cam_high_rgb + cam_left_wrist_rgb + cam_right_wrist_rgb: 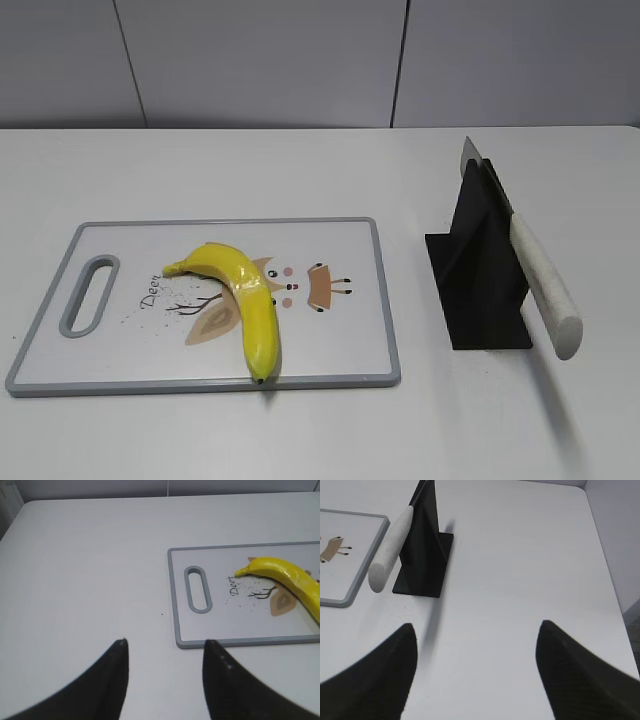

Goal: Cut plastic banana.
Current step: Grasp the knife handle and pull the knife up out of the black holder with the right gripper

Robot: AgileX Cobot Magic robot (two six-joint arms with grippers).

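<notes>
The plastic banana point(242, 299) is bright yellow and curved, and lies on a white cutting board with a grey rim point(200, 385). It also shows in the left wrist view point(290, 577). A knife with a speckled white handle point(545, 287) rests slanted in a black stand point(478, 270); the handle point(390, 550) and the stand point(425, 540) also show in the right wrist view. My left gripper point(165, 642) is open and empty over the bare table, short of the board's handle end. My right gripper point(476, 625) is open and empty, right of the stand. Neither gripper shows in the exterior view.
The board point(172, 600) has a slot handle point(198, 590) at its left end and a deer drawing. The white table point(320, 430) meets a grey wall at the back. Its right edge point(605, 555) shows in the right wrist view.
</notes>
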